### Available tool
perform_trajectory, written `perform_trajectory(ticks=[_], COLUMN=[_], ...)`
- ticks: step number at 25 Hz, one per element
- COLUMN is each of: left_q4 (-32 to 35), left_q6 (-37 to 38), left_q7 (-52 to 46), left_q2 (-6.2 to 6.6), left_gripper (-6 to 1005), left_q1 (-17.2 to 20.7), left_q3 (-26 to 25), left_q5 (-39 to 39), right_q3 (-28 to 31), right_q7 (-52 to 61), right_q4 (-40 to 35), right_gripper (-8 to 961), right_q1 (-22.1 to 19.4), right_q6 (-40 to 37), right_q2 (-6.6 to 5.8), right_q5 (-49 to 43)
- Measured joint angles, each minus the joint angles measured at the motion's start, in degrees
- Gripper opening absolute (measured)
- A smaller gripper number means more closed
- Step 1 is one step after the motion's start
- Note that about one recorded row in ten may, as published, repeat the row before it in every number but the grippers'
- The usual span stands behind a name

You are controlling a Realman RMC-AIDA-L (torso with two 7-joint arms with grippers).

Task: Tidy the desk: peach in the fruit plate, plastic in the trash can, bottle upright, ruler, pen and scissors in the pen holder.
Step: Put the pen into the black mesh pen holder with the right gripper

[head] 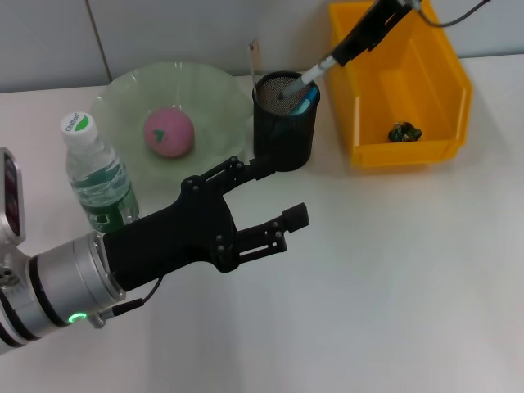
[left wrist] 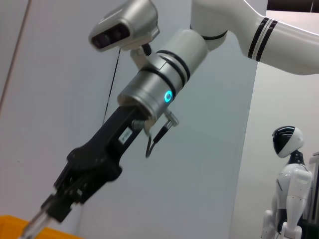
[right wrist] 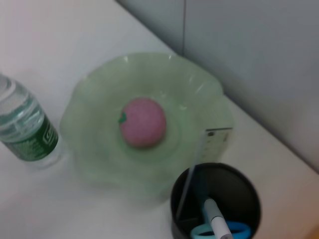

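The left gripper (head: 266, 196) hangs open in front of the pen holder (head: 284, 123). The yellow trash can (head: 446, 65), just right of it, holds a dark scrap, probably plastic (head: 404, 131). The fruit plate (head: 123, 94) at its left carries the peach (head: 169, 131); the bottle (head: 97, 173) stands upright at the plate's left front. The right gripper (head: 337, 54), above the holder, grips the pen (head: 309, 77), tip inside beside the blue scissors (right wrist: 220, 231) and ruler (right wrist: 212, 144).

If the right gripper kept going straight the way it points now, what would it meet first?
Most likely the black pen holder: the right gripper slants down toward its mouth, holding a pen whose tip is already inside. Scissors lie just below. Exact depth is unclear.
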Motion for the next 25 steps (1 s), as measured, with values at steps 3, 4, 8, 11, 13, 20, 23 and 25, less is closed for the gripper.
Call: perform_trajectory(ticks=[3,4,8,11,13,20,23,25], left_q4=[0.0,0.0,0.0,0.0,0.0,0.0,0.0,0.0], left_q6=[0.0,0.1,0.2,0.3,0.3,0.4,0.4,0.4], left_q7=[0.0,0.0,0.0,0.0,0.0,0.0,0.0,0.0], left_q2=[-0.02,-0.05,-0.07,-0.08,-0.09,-0.09,-0.08,-0.06], left_gripper=[847,847,847,847,847,847,847,847], left_q1=[0.1,0.1,0.3,0.4,0.5,0.7,0.7,0.7], left_q3=[0.0,0.0,0.0,0.0,0.0,0.1,0.2,0.4], left_q5=[0.0,0.0,0.0,0.0,0.0,0.0,0.0,0.0], right_q3=[-0.9,-1.3,-1.6,-1.6,-1.6,-1.7,-1.7,-1.7], right_q7=[0.0,0.1,0.1,0.3,0.7,2.2,2.2,2.2], right_q4=[1.1,1.7,2.6,3.4,3.8,3.6,3.3,2.5], right_gripper=[175,179,197,210,219,250,306,401], right_q1=[0.4,0.6,1.2,1.6,1.8,1.8,1.8,1.7], right_q6=[1.4,2.4,4.5,5.7,6.4,8.5,8.6,8.7], right_q2=[0.63,1.02,2.13,2.53,2.61,3.57,3.89,4.21], right_q5=[-0.5,-1.0,-2.4,-3.2,-3.4,-5.1,-5.6,-5.8])
